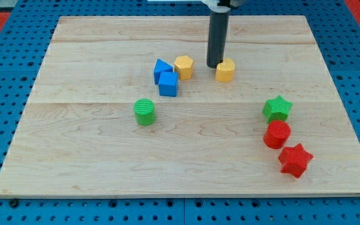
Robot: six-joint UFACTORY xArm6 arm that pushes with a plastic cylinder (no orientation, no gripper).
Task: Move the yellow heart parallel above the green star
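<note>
The yellow heart (pixel 225 70) lies on the wooden board (pixel 92 150) right of centre toward the view's top. My tip (pixel 214 65) touches the board just left of it, at its upper left edge. The green star (pixel 277 108) lies to the view's right and lower, well apart from the heart.
A yellow hexagon (pixel 184 66) lies left of my tip, next to two blue blocks (pixel 165 78). A green cylinder (pixel 145 112) sits left of centre. A red cylinder (pixel 277 134) and a red star (pixel 294 160) lie below the green star.
</note>
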